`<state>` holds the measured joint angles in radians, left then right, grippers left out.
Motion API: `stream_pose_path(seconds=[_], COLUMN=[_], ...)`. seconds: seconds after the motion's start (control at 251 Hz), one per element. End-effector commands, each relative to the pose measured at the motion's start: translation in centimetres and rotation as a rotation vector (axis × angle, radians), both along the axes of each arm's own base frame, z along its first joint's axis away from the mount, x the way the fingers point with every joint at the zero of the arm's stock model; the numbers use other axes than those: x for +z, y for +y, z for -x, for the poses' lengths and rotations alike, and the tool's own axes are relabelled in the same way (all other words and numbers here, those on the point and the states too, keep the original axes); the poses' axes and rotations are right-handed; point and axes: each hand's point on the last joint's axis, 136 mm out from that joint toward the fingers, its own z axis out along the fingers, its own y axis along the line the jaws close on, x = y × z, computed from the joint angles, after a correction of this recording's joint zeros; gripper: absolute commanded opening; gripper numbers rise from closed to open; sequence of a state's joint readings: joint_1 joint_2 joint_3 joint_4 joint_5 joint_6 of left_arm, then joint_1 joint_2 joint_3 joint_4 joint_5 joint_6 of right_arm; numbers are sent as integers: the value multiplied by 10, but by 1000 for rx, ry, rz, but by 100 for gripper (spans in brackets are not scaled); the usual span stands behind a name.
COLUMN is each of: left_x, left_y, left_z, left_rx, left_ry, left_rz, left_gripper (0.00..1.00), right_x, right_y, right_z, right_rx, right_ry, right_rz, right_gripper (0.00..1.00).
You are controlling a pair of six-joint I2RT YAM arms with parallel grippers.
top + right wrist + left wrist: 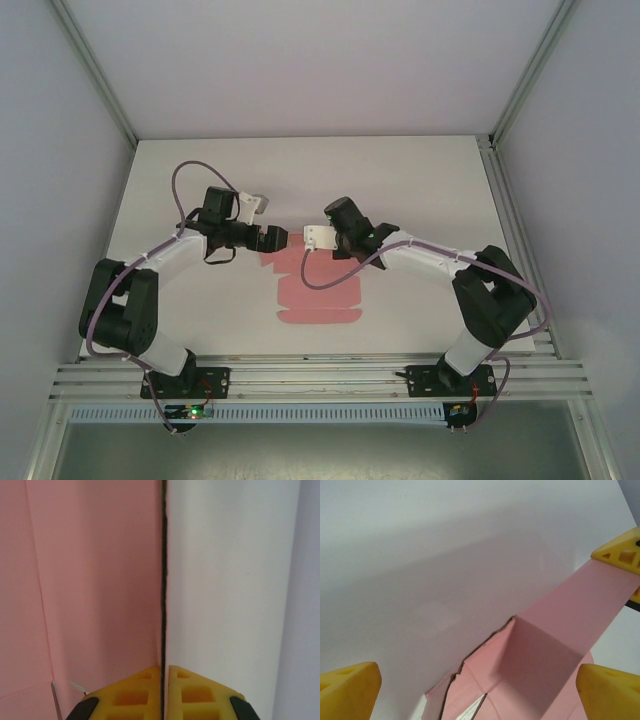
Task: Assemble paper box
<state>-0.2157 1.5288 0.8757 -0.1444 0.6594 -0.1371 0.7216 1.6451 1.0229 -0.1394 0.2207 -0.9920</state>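
Note:
The paper box (316, 292) is a pink die-cut sheet lying mostly flat on the white table (420, 180). Its far flap (580, 605) is lifted off the table as a raised strip. My right gripper (164, 672) is shut on that flap's edge, with the card seen edge-on between its yellow fingertips; those fingers (620, 555) also appear at the upper right of the left wrist view. My left gripper (480, 695) stands open over the sheet's far part, its yellow fingertips wide apart on either side of the folded crease. From above, the left gripper (278, 238) and right gripper (308, 243) nearly meet.
White enclosure walls (60, 150) stand on the left, right and back of the table. An aluminium rail (320, 380) runs along the near edge by the arm bases. Purple cables (180, 190) loop over both arms.

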Motion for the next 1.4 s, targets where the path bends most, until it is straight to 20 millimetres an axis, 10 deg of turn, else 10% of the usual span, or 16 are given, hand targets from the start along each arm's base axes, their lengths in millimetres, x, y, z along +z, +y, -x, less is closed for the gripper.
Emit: stream_pose_path(seconds=[0.0, 0.419, 0.642, 0.89, 1.397], left_x=[7, 52, 84, 67, 55], left_y=[4, 31, 3, -14, -73], left_z=[1, 3, 25, 21, 10], left_rx=[34, 250, 178, 111, -72], left_ry=[-33, -96, -59, -15, 45], left_rz=[-13, -32, 125, 90, 225], left_gripper=[100, 100, 92, 47, 48], right_x=[1, 2, 0, -1, -9], right_y=[-2, -8, -6, -8, -11], right_z=[1, 6, 1, -8, -17], right_rx=[-20, -44, -56, -84, -130], right_ry=[-70, -22, -19, -8, -26], right_rz=[23, -23, -25, -41, -35], right_gripper=[5, 5, 5, 5, 4])
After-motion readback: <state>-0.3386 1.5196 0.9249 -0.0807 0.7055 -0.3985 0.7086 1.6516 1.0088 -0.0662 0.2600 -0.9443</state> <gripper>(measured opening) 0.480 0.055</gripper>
